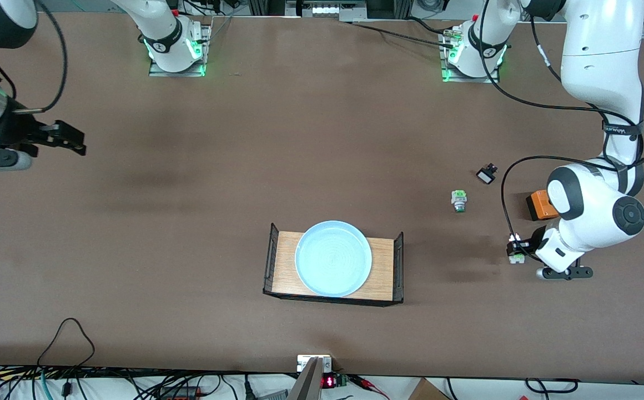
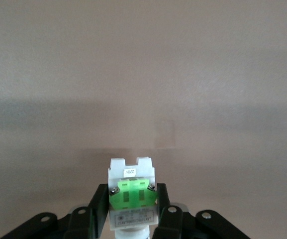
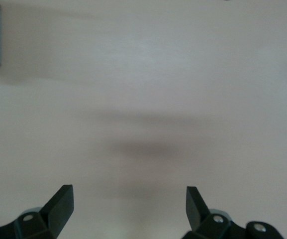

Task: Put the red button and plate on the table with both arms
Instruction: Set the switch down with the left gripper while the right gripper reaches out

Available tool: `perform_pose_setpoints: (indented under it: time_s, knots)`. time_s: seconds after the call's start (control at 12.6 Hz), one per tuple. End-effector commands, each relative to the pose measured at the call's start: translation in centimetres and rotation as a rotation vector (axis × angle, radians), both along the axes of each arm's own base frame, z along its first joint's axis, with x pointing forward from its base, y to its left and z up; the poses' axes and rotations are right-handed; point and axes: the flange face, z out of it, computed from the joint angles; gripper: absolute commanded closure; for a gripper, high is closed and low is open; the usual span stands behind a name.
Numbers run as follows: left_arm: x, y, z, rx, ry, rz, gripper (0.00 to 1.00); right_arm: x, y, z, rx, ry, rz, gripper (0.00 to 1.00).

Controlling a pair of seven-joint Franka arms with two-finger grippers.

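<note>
The pale blue plate (image 1: 333,258) lies on a small light-wood tray (image 1: 286,269) in the middle of the brown table (image 1: 189,222). My left gripper (image 1: 517,253) (image 2: 132,199) is shut on the red button (image 1: 516,256) (image 2: 131,172) and holds it low over the table at the left arm's end. The left wrist view shows the button's whitish body and green block; its cap is hidden between the fingers. My right gripper (image 1: 75,140) (image 3: 129,199) is open and empty, up over bare table at the right arm's end.
A green-and-white switch (image 1: 458,201) and a small black-and-white button (image 1: 487,174) lie on the table, farther from the front camera than the left gripper. An orange block (image 1: 538,204) sits beside the left arm's wrist. The tray has black wire ends (image 1: 398,266).
</note>
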Motion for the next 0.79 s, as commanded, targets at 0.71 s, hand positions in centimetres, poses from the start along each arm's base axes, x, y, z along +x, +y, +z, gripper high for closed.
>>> perform_pose_setpoints:
  time_s: [0.71]
  knots:
    - [-1.9, 0.7, -3.8, -0.082, -0.024, -0.039, 0.83, 0.5, 14.3, -6.2, 0.235, 0.161, -0.111, 0.00]
